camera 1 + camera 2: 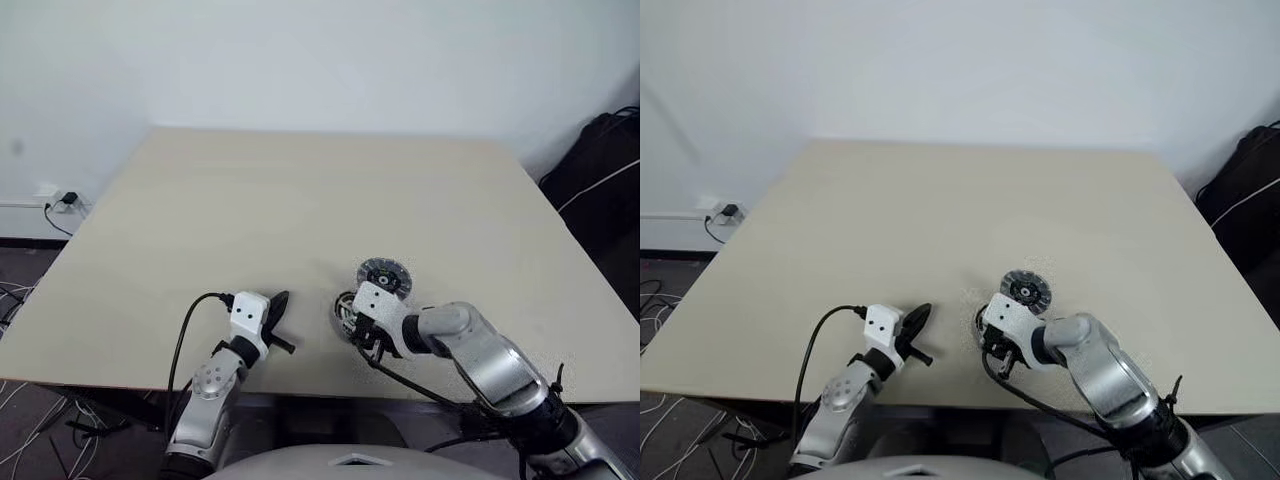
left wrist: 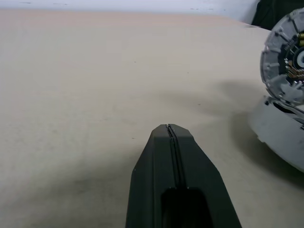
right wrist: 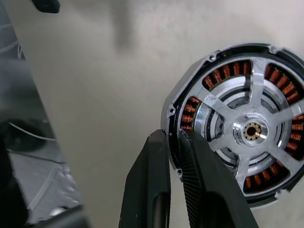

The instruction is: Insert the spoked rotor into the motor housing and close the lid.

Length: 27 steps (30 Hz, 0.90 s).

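Okay, head views first: pale table [image 1: 300, 190], matte and bare. The left gripper [image 1: 282, 298] lies low near the front edge with its fingers pressed together, holding nothing. At its 3 o'clock, close by, the right gripper [image 1: 352, 322] is over the motor housing [image 1: 343, 312], mostly hidden under the wrist. The lid [image 1: 384, 275] stands tilted up at the housing's edge at 1 o'clock from that gripper, just beside it. White wall [image 1: 300, 60] at 12 o'clock, black bag [image 1: 605, 170] at 3 o'clock off the table, wall socket [image 1: 62, 200] at 9 o'clock.

Left wrist view: black fingers together with only a seam between them. Beyond them the lid stands tipped up on edge rather than flat.

Right wrist view: the fingers are nearly together, clamped on the housing's outer rim, one outside, one just inside against the copper windings. The spoked rotor [image 3: 251, 130] sits inside the housing and looks seated, with its silver spokes and hub centred.

Handling, as judged: the housing is probably dense metal, rigid and heavy for its size. The smooth rim is likely slippery in a thin edge pinch. The windings look fragile, so grip the rim only. The lid is thin and stiff, probably hard to pick off a flat top, so take it by the edge.
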### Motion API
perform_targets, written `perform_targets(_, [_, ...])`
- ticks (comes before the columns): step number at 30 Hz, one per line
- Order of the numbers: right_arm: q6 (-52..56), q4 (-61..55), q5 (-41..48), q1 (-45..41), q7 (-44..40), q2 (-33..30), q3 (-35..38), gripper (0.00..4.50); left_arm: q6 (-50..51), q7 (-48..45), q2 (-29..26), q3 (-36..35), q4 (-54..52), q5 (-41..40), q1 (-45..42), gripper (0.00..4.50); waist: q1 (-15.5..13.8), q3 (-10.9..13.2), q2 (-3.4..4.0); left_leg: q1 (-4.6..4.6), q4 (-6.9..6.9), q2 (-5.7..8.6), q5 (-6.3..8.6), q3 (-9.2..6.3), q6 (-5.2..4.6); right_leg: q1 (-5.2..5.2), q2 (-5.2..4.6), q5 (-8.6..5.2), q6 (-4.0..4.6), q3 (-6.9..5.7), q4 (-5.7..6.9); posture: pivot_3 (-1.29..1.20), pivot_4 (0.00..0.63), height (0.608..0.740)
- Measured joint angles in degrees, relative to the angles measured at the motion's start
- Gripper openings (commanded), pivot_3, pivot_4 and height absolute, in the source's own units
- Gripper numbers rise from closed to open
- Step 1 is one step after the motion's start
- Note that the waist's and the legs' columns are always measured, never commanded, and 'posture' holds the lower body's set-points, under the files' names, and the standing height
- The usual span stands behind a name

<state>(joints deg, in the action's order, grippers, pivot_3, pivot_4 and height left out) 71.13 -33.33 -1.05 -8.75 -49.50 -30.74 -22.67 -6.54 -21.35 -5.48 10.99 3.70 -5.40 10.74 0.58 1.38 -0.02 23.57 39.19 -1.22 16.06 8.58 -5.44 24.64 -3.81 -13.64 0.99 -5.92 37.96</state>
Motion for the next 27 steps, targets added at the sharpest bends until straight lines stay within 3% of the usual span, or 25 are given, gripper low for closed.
perform_targets(6, [15.4, -1.32, 3.87, -1.27, 8.95, 11.85, 8.29, 0.09, 0.33, -0.22, 0.02, 0.33, 0.51, -0.01, -0.33, 0.0, 0.07, 0.01, 0.06, 0.01, 0.0, 0.0, -0.03, -0.01, 0.05, 0.01, 0.03, 0.01, -0.01, -0.02, 0.04, 0.0, 0.0, 0.74])
perform_targets(10, [18.95, 0.4, 4.53, -3.26, 14.88, 18.43, 10.45, 0.09, 1.04, -0.56, 0.03, 0.43, 0.54, -0.02, -0.41, 0.0, 0.14, 0.0, 0.08, 0.02, -0.01, 0.01, -0.14, 0.0, 0.24, 0.02, 0.03, 0.01, -0.01, -0.03, 0.03, 0.0, 0.0, 0.74])
perform_targets(14, [19.39, 2.46, 5.58, -4.64, 19.13, 21.4, 10.73, 1.33, 1.16, -0.78, 0.12, 0.75, 0.55, -0.02, -0.44, 0.0, 0.16, 0.0, 0.08, 0.03, -0.02, 0.03, -0.14, 0.01, 0.24, 0.01, 0.03, 0.01, -0.01, -0.02, -0.01, 0.0, 0.0, 0.74])
perform_targets(19, [18.98, 2.71, 8.94, -5.77, 20.9, 22.55, 9.71, 2.95, 1.3, -0.83, 0.01, 0.64, 0.55, -0.05, -0.39, 0.0, 0.4, 0.0, 0.1, 0.02, -0.03, 0.02, -0.14, 0.0, 0.23, 0.01, 0.04, 0.01, -0.01, -0.03, 0.0, 0.0, 0.0, 0.74])
perform_targets(23, [16.56, 2.33, 12.43, -9.04, 20.28, 21.42, 9.33, 2.95, 1.38, -0.81, -0.03, 0.63, 0.55, -0.06, -0.36, 0.0, 0.69, 0.0, 0.11, 0.0, -0.02, 0.02, -0.04, 0.0, 0.07, -0.01, 0.04, 0.03, -0.04, -0.03, 0.0, 0.0, 0.0, 0.74])
perform_targets(27, [9.05, 0.67, 14.97, -12.01, 16.5, 11.13, 3.66, 2.95, 1.42, -0.8, -0.07, 0.55, 0.55, -0.08, -0.28, 0.0, 0.56, 0.0, 0.11, 0.01, -0.01, 0.04, 0.0, -0.01, 0.0, -0.06, 0.02, 0.04, -0.07, -0.07, -0.13, 0.0, 0.0, 0.74])
